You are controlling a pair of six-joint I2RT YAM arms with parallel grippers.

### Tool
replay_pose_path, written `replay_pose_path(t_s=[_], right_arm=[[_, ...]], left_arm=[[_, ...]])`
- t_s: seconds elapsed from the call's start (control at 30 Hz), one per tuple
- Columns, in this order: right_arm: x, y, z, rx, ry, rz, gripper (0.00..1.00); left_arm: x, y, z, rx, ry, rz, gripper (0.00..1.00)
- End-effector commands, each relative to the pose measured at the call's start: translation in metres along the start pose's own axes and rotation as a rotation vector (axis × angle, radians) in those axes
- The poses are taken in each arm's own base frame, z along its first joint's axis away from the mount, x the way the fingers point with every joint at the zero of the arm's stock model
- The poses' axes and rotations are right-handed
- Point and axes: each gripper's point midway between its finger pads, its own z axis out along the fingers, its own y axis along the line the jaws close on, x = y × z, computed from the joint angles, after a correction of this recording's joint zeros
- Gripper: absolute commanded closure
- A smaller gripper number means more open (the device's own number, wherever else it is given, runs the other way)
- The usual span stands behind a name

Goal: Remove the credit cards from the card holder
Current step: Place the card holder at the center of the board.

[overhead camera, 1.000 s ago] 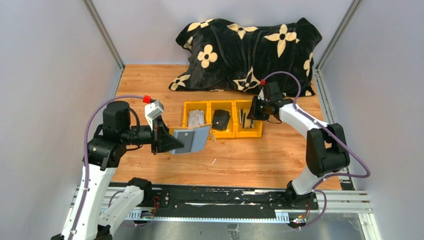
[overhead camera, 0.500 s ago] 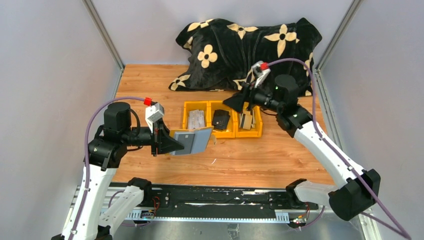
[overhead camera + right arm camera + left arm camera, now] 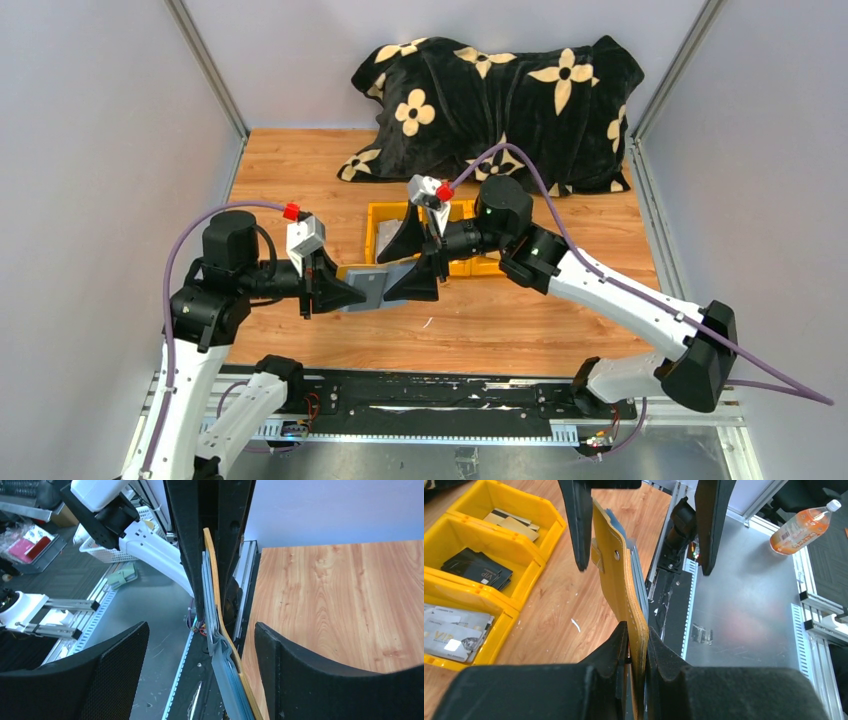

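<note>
In the top view, the card holder (image 3: 378, 285) is held on edge above the desk (image 3: 520, 320) at frame centre. It is clamped by the left gripper (image 3: 335, 290), and the right gripper (image 3: 412, 262) is spread wide around its free end. In the left wrist view, loose credit cards (image 3: 451, 635) are seen in the bin (image 3: 546, 530) at lower left. In the right wrist view, grey sleeves (image 3: 210, 605) are stacked left of the yellow leaf. A card edge alone should be pinched, with the leaf left out.

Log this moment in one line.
left hand: shut on card holder | right hand: open, astride card holder | stage: pre-grasp
</note>
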Motion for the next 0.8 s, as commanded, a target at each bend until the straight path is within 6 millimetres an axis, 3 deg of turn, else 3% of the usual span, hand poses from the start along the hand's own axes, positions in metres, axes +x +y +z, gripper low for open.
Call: replay_pose_path(t_s=[0.0,0.13,0.2,0.23,0.33,0.37,0.47,0.63,0.77], right_arm=[[0.000,0.012,0.010,-0.060,0.008,-0.079,0.19],[0.002,0.011,0.015,-0.059,0.015,-0.076,0.25],[0.003,0.009,0.017,-0.054,0.018,-0.058,0.39],[0.004,0.007,0.017,-0.045,0.024,-0.045,0.52],[0.011,-0.002,0.019,-0.002,0.056,0.007,0.96],[0.014,-0.005,0.019,0.011,0.071,0.033,1.00],[0.027,-0.020,0.018,0.073,0.107,0.121,1.00],[0.068,-0.049,0.004,0.148,0.165,0.302,1.00],[0.119,-0.071,-0.010,0.226,0.239,0.417,1.00]], left_arm=[[0.000,-0.007,-0.001,0.027,-0.006,0.032,0.99],[0.000,-0.009,-0.001,0.031,-0.010,0.037,0.99],[0.000,-0.008,-0.002,0.021,-0.009,0.042,0.96],[0.001,-0.006,-0.002,0.014,-0.007,0.044,0.94],[0.002,0.001,-0.002,-0.025,0.000,0.047,0.61],[0.003,0.006,-0.002,-0.052,0.006,0.048,0.50],[0.009,0.021,-0.007,-0.142,0.044,0.069,0.25],[0.030,0.049,-0.018,-0.282,0.182,0.078,0.02],[0.040,0.071,-0.029,-0.410,0.245,0.074,0.00]])
